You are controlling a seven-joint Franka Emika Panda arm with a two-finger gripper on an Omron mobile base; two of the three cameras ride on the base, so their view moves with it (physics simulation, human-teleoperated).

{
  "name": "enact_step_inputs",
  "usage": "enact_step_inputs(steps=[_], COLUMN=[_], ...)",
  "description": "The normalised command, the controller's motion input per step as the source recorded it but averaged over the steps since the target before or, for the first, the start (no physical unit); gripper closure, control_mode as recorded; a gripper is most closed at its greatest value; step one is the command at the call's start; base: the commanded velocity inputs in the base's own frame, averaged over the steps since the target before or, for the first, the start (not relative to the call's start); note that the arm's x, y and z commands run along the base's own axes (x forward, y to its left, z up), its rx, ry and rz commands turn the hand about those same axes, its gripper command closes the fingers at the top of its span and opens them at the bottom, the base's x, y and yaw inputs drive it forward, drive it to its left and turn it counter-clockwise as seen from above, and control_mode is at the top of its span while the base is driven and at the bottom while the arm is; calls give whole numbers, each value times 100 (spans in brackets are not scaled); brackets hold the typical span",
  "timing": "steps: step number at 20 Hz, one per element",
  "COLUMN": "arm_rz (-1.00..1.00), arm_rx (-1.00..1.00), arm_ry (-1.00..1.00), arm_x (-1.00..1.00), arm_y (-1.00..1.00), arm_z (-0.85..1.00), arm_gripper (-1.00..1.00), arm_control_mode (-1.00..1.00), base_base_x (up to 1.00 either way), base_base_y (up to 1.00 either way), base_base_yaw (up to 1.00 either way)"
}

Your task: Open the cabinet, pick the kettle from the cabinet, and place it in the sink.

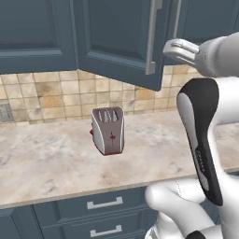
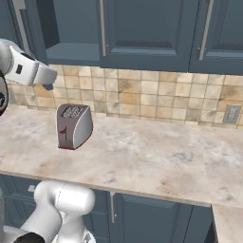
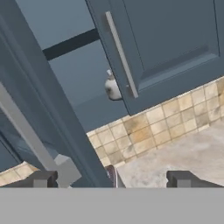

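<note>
The dark blue-grey cabinet (image 1: 116, 37) has one door swung out toward me, its long silver handle (image 1: 151, 37) facing the room. In the hand view that open door's edge (image 3: 52, 113) runs slantwise across the left. Past it, on the cabinet shelf, a small part of the white kettle (image 3: 112, 87) peeks out from behind the neighbouring shut door (image 3: 166, 48). My gripper (image 3: 113, 179) is open, its two fingertips (image 3: 41, 178) wide apart with nothing between them, in front of the opening and well short of the kettle. The sink is out of view.
A silver slotted toaster (image 1: 108, 130) with red marks stands on the beige stone counter (image 1: 46, 158) below the open door. Blue drawers (image 1: 105, 203) run under the counter edge. A tiled backsplash (image 2: 142, 95) carries a wall socket (image 2: 232, 114) at the right.
</note>
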Motion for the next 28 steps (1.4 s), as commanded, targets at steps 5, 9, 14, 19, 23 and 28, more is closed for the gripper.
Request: enact_step_inputs(steps=[5,9,14,19,23,28], arm_rz=[11,8,7,1,3,7], arm_rx=[4,4,1,0,0,9], arm_ry=[8,12,14,19,7,-1], arm_x=[3,3,3,14,17,25], arm_y=[-23,-20,-16,-10,-7,0], arm_z=[0,0,0,0,0,0], arm_gripper=[-100,-100,-100,-100,-100,-100], arm_control_mode=[-100,-100,-100,-100,-100,-100], base_base_x=[0,0,0,0,0,0], base_base_y=[0,0,0,0,0,0], base_base_yaw=[0,0,0,0,0,0])
